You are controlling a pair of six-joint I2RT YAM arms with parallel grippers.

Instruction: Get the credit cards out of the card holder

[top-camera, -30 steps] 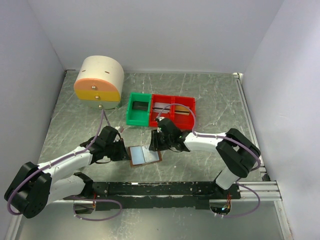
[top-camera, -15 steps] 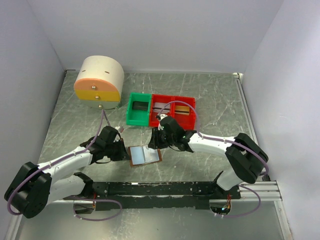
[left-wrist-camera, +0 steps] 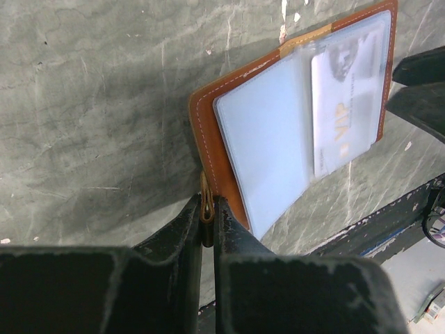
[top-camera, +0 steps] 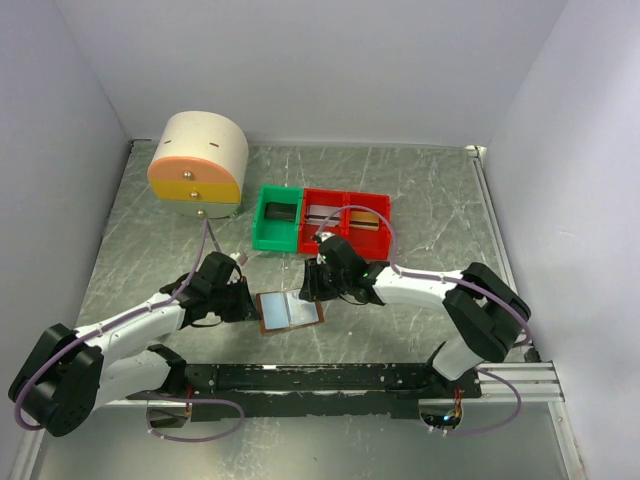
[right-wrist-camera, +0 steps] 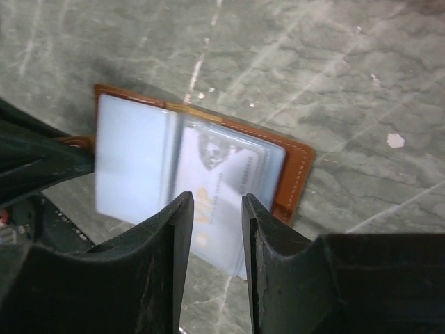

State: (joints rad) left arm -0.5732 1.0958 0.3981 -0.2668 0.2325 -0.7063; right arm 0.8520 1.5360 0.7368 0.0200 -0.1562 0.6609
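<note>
Barely begun: flat brown leather bifold card holder [top-camera: 290,311] lies open on grey marbled table [top-camera: 420,190]. Left gripper [left-wrist-camera: 207,209] pinches its brown tab [left-wrist-camera: 206,197]; right gripper [right-wrist-camera: 217,223], fingers narrowly apart and empty, over sleeved white card [right-wrist-camera: 221,182].

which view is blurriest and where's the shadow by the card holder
right wrist: card holder and its vip card look smeared; left wrist: stitching sharper, dark shadow on the table left of it; top external: even light, everything small
</note>
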